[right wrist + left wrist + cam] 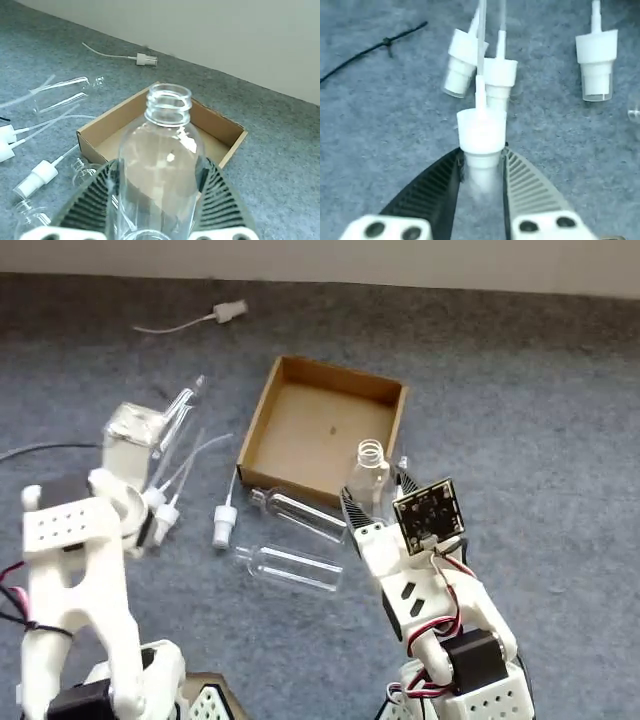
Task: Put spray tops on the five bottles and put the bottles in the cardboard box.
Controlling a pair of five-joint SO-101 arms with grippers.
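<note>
No readable text, label, number or sign appears on any object in these views

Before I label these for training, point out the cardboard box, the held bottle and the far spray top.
cardboard box (312,435), high view, bare floor.
held bottle (162,162), right wrist view, glass body.
far spray top (230,310), high view, white cap.

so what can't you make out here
Right wrist view: base of the held bottle, behind the fingers and cut by the edge.
Left wrist view: lower end of the spray top, blurred near the lens.
High view: clear bottles beside the left arm, lost in glare.
</note>
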